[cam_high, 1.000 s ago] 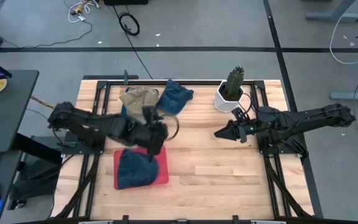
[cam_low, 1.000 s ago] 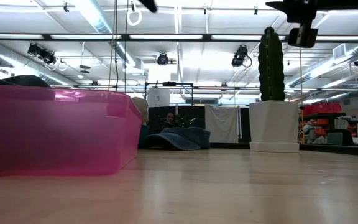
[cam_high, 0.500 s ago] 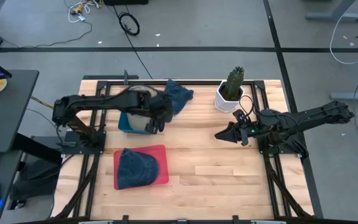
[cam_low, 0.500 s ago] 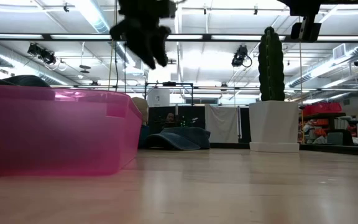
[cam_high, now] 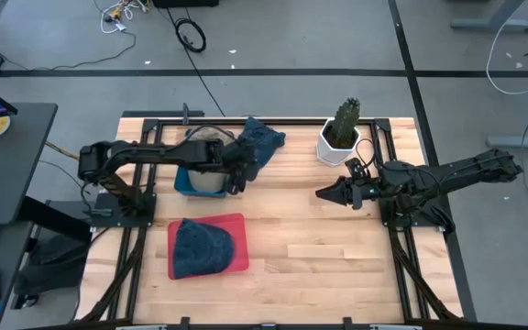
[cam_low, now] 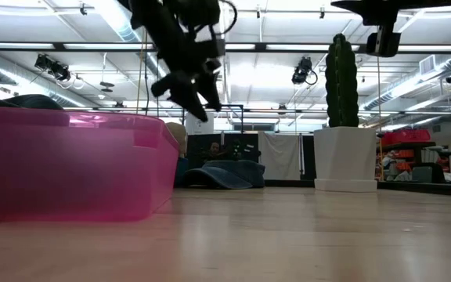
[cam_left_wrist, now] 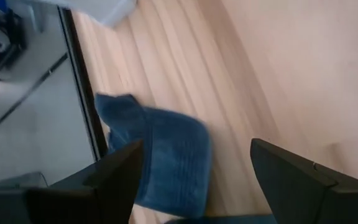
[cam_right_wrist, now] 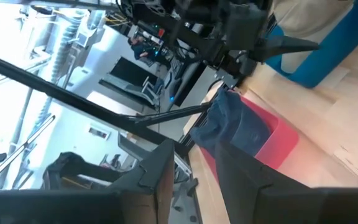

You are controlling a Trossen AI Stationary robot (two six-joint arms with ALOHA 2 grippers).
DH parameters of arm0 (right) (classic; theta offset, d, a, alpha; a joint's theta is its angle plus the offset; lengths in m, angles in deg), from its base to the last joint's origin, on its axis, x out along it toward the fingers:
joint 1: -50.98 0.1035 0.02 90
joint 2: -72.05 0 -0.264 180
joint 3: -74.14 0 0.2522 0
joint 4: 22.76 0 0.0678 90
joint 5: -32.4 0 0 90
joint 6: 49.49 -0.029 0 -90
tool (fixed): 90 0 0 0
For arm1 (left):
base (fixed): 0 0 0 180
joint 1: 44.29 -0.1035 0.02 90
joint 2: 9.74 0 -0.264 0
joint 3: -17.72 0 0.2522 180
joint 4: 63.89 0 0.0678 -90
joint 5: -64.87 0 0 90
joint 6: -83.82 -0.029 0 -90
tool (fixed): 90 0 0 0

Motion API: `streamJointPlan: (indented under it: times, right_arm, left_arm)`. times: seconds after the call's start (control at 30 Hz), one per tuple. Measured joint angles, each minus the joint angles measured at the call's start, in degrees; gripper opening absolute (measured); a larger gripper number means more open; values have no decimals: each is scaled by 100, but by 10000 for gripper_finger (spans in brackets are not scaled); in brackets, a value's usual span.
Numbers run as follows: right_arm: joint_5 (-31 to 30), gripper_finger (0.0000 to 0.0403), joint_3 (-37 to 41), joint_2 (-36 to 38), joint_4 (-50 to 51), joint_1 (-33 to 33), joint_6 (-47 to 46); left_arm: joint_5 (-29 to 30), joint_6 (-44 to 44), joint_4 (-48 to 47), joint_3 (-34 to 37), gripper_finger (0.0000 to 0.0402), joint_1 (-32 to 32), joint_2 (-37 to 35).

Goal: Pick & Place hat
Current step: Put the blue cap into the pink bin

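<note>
A blue hat [cam_high: 262, 142] lies flat on the wooden table near its far edge; it also shows in the low view [cam_low: 227, 174] and the left wrist view [cam_left_wrist: 169, 162]. My left gripper [cam_high: 241, 172] hangs open just above and to the near-left of it, fingers slanting down toward it [cam_low: 188, 88]. A second blue hat [cam_high: 200, 247] lies in the red tray [cam_high: 240, 263]. My right gripper [cam_high: 322, 194] hovers level over the table's right half, slightly open, with nothing between its fingers.
A blue bin [cam_high: 185, 183] holding a tan hat [cam_high: 207, 180] sits under my left arm. A potted cactus in a white pot [cam_high: 340, 136] stands at the far right of the table. Bare wood lies between the tray and my right gripper.
My left gripper has swung from above the red tray toward the table's far edge, past the blue bin, and come down toward the blue hat, rolling its wrist as it went. The hats have stayed put.
</note>
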State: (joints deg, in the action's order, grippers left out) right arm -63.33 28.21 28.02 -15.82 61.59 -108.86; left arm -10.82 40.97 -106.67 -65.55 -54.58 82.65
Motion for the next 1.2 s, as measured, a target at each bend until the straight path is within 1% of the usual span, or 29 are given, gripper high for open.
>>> streamJointPlan:
  times: [0.1, 0.17, 0.27, 0.37, 0.5, 0.63, 0.8, 0.87, 1.07, 1.2]
  right_arm:
    - [-134, 118, 0, 0, -12, 0, -18]
    - [-186, 118, 0, 0, -24, -4, -40]
    - [-268, 118, -4, -14, -59, -7, -127]
    - [-287, 118, -4, -47, -96, -7, -145]
    - [-288, 118, -2, -109, -86, -7, -167]
    - [-288, 118, -2, -179, -85, -7, -184]
    - [-317, 118, -2, -261, -113, -7, -167]
    - [-325, 118, -2, -284, -137, -6, -167]
    - [-336, 118, -2, -284, -142, -7, -167]
    - [-340, 118, -2, -282, -183, -7, -167]
  left_arm:
    - [-76, -1, -31, 127, 300, -130, 107]
    - [-180, 7, 161, 115, 300, -201, 262]
    - [-269, 3, 192, 91, 300, -266, 486]
    - [-397, -223, 207, 91, 300, -310, 713]
    - [62, -498, 557, 92, 300, -310, 1034]
    - [112, -732, 600, 91, 300, -344, 1238]
    - [597, -735, 824, 85, 300, -392, 1520]
    - [616, -731, 768, 95, 300, -433, 1589]
    - [881, -730, 977, 88, 300, -473, 1813]
    - [884, -704, 1074, 91, 297, -498, 1833]
